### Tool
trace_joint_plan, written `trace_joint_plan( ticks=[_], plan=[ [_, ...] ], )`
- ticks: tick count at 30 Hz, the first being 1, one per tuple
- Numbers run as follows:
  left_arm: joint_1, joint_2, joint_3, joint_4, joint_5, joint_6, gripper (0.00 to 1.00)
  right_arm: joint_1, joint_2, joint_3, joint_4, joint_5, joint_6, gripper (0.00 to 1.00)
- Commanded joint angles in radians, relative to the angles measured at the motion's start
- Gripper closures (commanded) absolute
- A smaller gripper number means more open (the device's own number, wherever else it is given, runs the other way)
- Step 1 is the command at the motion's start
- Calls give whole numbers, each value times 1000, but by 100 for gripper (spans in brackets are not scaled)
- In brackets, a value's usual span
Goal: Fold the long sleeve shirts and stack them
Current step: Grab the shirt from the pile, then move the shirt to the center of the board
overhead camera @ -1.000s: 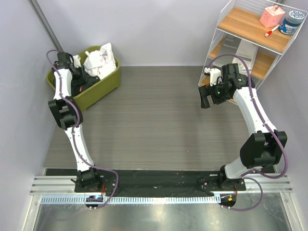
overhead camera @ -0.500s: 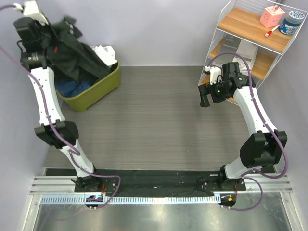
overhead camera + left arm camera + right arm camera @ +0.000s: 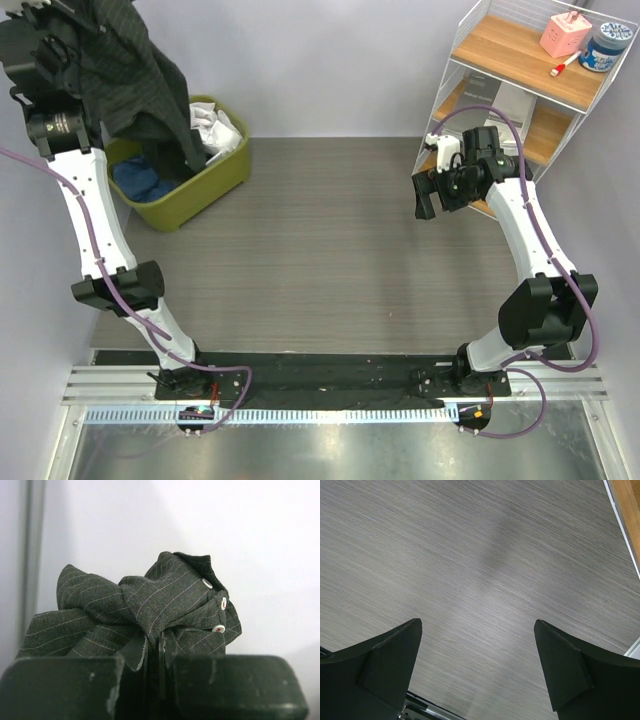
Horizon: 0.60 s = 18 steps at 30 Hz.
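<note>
The left hand (image 3: 160, 666), clamped tight on a bunched dark pinstriped shirt (image 3: 135, 70), holds it high above the green bin (image 3: 215, 172); the right hand (image 3: 477, 625) hangs wide open and empty over the bench (image 3: 320, 250). The shirt's hem should clear the bin's rim before any swing benchward.

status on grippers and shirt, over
Left gripper shut on dark shirt, hanging over the bin. Right gripper open, empty, above the table. Nothing in the way.

One dark striped shirt (image 3: 130, 70), one white garment (image 3: 215, 128), one blue garment (image 3: 140, 182), one green bin (image 3: 192, 195), one wire shelf (image 3: 500, 45).
</note>
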Motion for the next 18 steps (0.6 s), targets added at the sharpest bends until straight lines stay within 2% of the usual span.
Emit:
trace_joint_plan(
  ticks=[1,10,18],
  plan=[
    [-78,-56,86,298,11,-135,100,-1,-32,56,23,-18,14,0],
    [-354,-103,75,350,66,-162,99,-3,-45,53,23,-21,19,0],
    [-483,-86,136,388,41,-187,99,-3,-65,35,25,-6,14,0]
  ],
)
